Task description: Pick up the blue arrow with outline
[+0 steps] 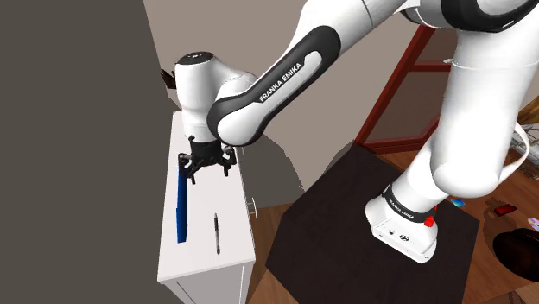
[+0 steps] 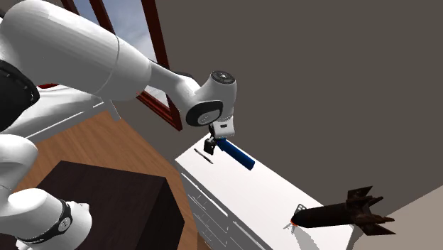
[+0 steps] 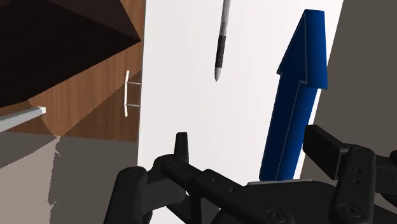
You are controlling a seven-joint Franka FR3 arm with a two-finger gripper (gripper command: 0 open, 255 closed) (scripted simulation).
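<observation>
Blue flat arrow with a thin pale outline [image 3: 294,102] lies on the white cabinet top [image 3: 184,76] along the dark grey wall [image 1: 78,129], head pointing away from the black two-finger gripper [image 3: 248,143]. Its fingers stand wide apart, clasping nothing; the arrow's tail lies between them, just beside one finger. A slim dark pen [image 3: 221,38] lies nearby, apart from the arrow.

The black gripper [image 1: 206,164], on the white arm [image 1: 285,78] reaching in from 2 o'clock, hangs over the 12 o'clock end of the blue arrow [image 1: 181,216], which lies lengthwise along the white cabinet top [image 1: 203,259], with a thin dark rod [image 1: 217,235] near at its 3 o'clock and the dark stand [image 1: 345,207] farther that way.
</observation>
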